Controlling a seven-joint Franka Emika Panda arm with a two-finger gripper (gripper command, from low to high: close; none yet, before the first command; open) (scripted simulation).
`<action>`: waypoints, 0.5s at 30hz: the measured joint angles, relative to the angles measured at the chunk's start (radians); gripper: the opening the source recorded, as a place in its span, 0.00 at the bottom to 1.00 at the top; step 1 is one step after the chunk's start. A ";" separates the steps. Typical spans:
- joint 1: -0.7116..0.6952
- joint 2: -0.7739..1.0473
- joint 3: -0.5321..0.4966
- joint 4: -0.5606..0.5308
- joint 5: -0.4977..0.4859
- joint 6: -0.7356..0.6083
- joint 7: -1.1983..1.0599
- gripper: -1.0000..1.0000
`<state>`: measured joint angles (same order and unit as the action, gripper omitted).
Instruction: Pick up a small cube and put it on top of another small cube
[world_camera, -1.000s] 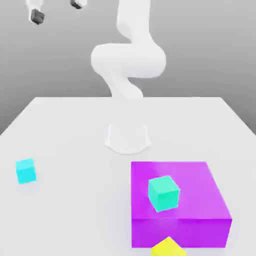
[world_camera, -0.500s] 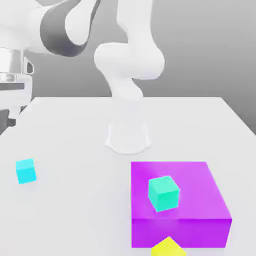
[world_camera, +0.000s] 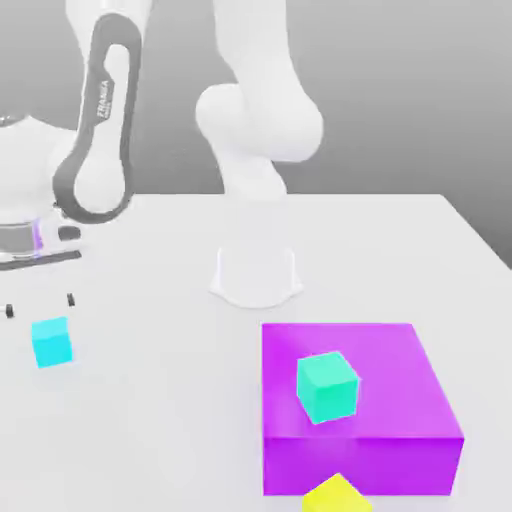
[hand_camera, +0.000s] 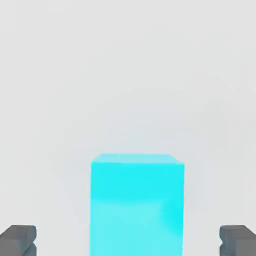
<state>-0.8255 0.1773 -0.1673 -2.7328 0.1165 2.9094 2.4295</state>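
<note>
On the white table (world_camera: 150, 400), near the exterior view's left edge, sits the small cube (world_camera: 51, 342), bright cyan, alone with bare surface all round. Gripper (world_camera: 39, 305) hangs just above it, pointing down, fingers spread wide, empty, nothing held. Hand view puts the cube (hand_camera: 137, 205) between the two dark fingertips (hand_camera: 19, 239), clear gaps on both sides, no contact.

Step in hand, as I read it: approach before the grasp. Next move calls for a straight descent until the fingers bracket the cube's sides, then closing. Alignment looks good; the cube's faces seem square to the fingers.

Likely target: mint-teal cube (world_camera: 327, 385) atop the purple block (world_camera: 360, 405), well apart toward the exterior view's right. Yellow cube (world_camera: 338, 495) sits just in front of the block at the frame's bottom.

Room: plenty of open table between pick and stack. Table edge lies a few cube-widths from the cyan cube, so a small nudge outward wouldn't lose it. Carry needs enough lift to clear the block's top edge. Robot base (world_camera: 255, 275) stands behind the route.
</note>
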 joint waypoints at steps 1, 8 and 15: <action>-0.017 0.036 0.022 0.006 0.021 0.029 -0.015 0.50; -0.059 0.105 0.071 0.018 0.055 0.088 -0.039 0.00; -0.012 -0.045 0.002 -0.009 -0.041 -0.033 0.033 0.00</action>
<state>-0.8376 0.1327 -0.1651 -2.7421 0.0752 2.8760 2.4625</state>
